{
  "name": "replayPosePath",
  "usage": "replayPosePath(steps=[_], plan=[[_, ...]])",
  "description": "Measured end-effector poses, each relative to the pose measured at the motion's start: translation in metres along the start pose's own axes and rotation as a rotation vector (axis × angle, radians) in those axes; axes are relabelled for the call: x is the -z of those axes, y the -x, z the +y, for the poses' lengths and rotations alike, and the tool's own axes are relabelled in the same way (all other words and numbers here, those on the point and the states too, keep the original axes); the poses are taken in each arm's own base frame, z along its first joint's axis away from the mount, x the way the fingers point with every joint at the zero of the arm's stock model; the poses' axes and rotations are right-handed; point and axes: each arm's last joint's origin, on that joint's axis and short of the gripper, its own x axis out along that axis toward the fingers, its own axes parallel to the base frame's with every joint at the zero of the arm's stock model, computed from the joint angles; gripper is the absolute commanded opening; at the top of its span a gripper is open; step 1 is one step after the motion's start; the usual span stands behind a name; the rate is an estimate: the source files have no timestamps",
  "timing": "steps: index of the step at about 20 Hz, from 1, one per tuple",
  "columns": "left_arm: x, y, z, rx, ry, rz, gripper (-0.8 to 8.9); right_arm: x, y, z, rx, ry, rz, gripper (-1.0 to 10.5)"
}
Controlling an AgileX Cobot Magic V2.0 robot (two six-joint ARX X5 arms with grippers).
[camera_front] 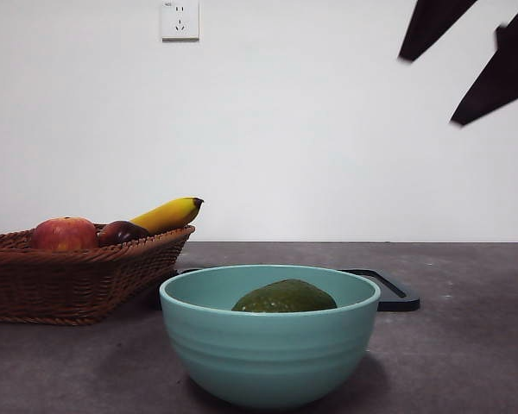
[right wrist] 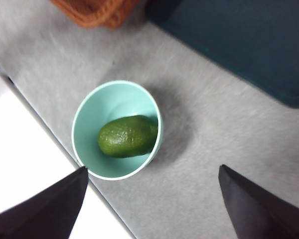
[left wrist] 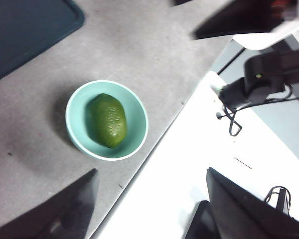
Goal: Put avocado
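The dark-green avocado (camera_front: 285,297) lies on its side inside a light teal bowl (camera_front: 268,358) at the front middle of the table. From high above, my left gripper (left wrist: 152,174) looks down on the avocado (left wrist: 106,120) in the bowl (left wrist: 71,107); its jaws are open and hold nothing. My right gripper (right wrist: 153,169) also hangs high over the avocado (right wrist: 127,136) and bowl (right wrist: 104,102), open and empty. In the front view, black jaw tips (camera_front: 501,78) show only at the top right corner; they belong to my right arm.
A wicker basket (camera_front: 69,280) at the left holds a red apple (camera_front: 65,235), a dark purple-red fruit (camera_front: 121,231) and a banana (camera_front: 168,214). A black tray (camera_front: 397,293) lies behind the bowl. The bowl sits close to the table's edge (left wrist: 164,134).
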Motion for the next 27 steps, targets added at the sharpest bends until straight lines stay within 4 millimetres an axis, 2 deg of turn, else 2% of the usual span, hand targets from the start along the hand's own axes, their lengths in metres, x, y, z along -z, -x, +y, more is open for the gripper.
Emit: replayPosePath(steps=[4,7,14,21,27], plan=[[0.0,0.0,0.0,0.0,-0.003,0.0,3.43,-0.011,-0.034,-0.002,-0.022,0.02,0.076,3.8],[0.0,0.0,0.0,0.0,-0.004,0.0,3.42,-0.018,-0.063,-0.003,0.033,0.049,0.116,3.8],[0.0,0.0,0.0,0.0,-0.003,0.0,3.43,-0.023,-0.118,0.0,0.084,0.104,0.191,3.3],[0.0,0.0,0.0,0.0,-0.004,0.0,3.43,-0.022,-0.145,0.001,0.121,0.132,0.218,2.6],[0.0,0.0,0.0,0.0,-0.005,-0.001,3.42,-0.02,-0.154,0.0,0.116,0.135,0.239,0.8]])
